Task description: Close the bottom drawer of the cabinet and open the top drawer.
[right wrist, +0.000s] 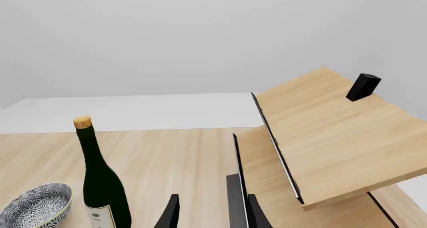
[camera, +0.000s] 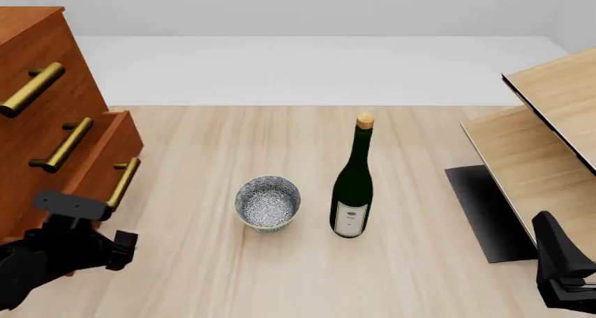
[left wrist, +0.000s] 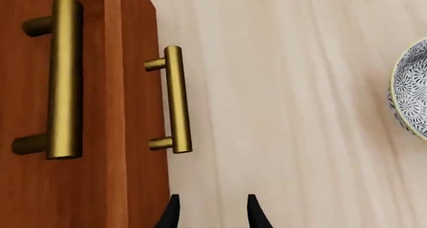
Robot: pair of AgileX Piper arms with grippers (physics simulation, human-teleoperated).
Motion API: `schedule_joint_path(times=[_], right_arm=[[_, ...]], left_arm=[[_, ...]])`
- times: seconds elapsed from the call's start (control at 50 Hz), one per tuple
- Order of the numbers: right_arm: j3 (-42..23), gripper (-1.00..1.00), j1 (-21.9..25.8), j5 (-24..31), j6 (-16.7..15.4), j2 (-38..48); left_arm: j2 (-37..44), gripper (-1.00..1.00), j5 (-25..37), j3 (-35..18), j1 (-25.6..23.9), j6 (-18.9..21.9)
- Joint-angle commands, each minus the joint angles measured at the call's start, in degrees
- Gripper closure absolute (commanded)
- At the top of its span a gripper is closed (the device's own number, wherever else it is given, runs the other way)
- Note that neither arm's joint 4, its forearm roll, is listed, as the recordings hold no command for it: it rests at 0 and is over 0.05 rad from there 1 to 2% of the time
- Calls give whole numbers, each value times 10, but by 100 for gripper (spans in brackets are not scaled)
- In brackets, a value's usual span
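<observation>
Through the left wrist view, the left gripper (left wrist: 212, 210) is parted and empty just beside the bottom drawer (left wrist: 143, 113). From the front, that drawer juts out of the cabinet (camera: 38, 123) at far left, the top drawer (camera: 42, 60) flush. Right wrist view: the right gripper (right wrist: 212, 213) is parted, empty, facing a wine bottle (right wrist: 100, 183).

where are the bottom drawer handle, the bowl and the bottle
bottom drawer handle (camera: 123, 182), front view, middle of the brass bar
bowl (camera: 268, 201), front view, patterned inside
bottle (camera: 354, 182), front view, dark glass body above the label
</observation>
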Motion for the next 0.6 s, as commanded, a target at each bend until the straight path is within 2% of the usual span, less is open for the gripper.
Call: schedule_joint_path(times=[0.02, 0.2, 0.6], right_arm=[[0, -100, 0, 0, 0, 0], [0, -100, 0, 0, 0, 0], [0, -100, 2, 0, -1, 0]], left_arm=[[-8, -100, -12, 10, 34, 22], [-20, -100, -15, 9, 71, 39], [-29, -100, -23, 14, 113, 62]])
